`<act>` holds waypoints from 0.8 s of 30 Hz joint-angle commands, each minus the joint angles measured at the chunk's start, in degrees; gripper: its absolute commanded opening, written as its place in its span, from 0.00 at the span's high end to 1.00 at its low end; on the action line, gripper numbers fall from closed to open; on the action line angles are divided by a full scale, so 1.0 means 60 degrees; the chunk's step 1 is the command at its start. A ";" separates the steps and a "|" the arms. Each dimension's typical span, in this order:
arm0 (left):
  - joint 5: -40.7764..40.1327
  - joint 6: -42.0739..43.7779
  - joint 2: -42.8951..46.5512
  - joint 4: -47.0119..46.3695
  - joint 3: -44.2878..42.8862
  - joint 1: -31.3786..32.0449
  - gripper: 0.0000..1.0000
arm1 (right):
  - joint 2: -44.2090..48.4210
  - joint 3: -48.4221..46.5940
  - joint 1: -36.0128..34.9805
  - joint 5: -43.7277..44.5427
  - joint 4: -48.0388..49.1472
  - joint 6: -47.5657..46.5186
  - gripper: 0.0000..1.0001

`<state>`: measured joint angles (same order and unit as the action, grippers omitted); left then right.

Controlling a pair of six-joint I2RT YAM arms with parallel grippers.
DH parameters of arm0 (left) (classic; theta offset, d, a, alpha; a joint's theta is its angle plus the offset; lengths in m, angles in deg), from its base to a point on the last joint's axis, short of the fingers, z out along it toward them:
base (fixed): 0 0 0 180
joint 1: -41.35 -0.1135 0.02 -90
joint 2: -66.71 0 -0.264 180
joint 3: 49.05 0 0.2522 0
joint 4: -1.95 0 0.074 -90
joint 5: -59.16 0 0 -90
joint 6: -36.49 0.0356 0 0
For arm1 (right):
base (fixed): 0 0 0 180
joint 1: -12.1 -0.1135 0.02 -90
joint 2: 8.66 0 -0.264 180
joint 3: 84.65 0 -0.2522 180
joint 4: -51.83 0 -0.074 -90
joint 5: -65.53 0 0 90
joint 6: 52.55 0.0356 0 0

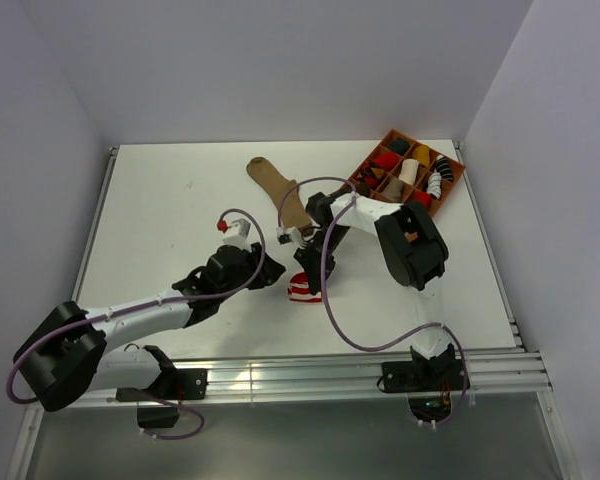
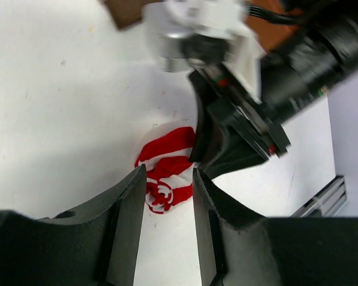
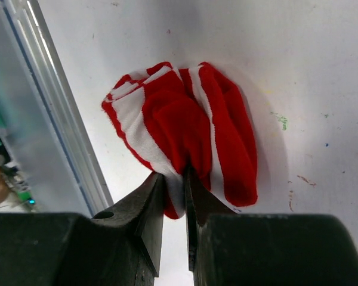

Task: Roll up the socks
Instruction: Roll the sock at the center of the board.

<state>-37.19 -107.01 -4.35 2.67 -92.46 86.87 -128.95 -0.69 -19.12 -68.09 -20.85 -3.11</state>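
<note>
ROBOTICS LAB: A test cell built around a white desk (image 1: pixel 160 220) boxed in on three sides by plain white walls (image 1: pixel 280 60), with a left arm (image 1: pixel 140 315) and a right arm (image 1: pixel 410 250) bolted to an aluminium rail (image 1: pixel 310 372) at the near edge. Purple cables (image 1: pixel 328 300) loop loose over the surface, which is dotted with coloured flecks (image 3: pixel 281 121), and a brown compartment tray (image 1: pixel 452 192) stands at the far right corner

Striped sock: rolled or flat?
Rolled up, not flat. The striped sock sits as a compact bundle of folded layers on the table, and the right fingers pinch its right edge.
</note>
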 commanded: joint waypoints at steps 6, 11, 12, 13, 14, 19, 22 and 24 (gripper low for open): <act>0.1979 0.3714 -0.0868 -0.2500 -0.0140 0.0236 0.56 | -0.1470 -0.0714 0.0252 0.1088 -0.1020 -0.0418 0.84; 0.2743 0.4359 -0.2128 -0.2223 -0.0945 0.0338 0.50 | -0.1866 -0.1067 0.0340 0.0649 -0.1577 -0.0682 0.84; 0.2699 0.4404 -0.2304 -0.2149 -0.1049 0.0382 0.50 | -0.1924 -0.1096 0.0355 0.0634 -0.1577 -0.0624 0.84; 0.2641 0.4462 -0.2596 -0.2018 -0.1137 0.0484 0.49 | -0.1968 -0.1140 0.0370 0.0634 -0.1577 -0.0580 0.84; 0.2597 0.4521 -0.2715 -0.2002 -0.1239 0.0543 0.49 | -0.2026 -0.1155 0.0370 0.0605 -0.1592 -0.0565 0.84; 0.2816 0.4448 -0.3126 -0.2148 -0.1182 0.0748 0.47 | -0.2027 -0.1126 0.0458 0.0604 -0.1446 -0.0316 0.84; 0.2934 0.4331 -0.3287 -0.2222 -0.1108 0.0822 0.48 | -0.2042 -0.1111 0.0545 0.0633 -0.1358 -0.0126 0.84; 0.2904 0.4316 -0.3404 -0.2134 -0.1123 0.0851 0.50 | -0.1983 -0.1082 0.0560 0.0634 -0.1314 -0.0067 0.84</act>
<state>-21.40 -82.37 -24.07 -8.48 -98.19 91.43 -138.54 -7.75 -16.37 -73.05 -34.68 -2.61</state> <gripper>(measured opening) 0.507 0.220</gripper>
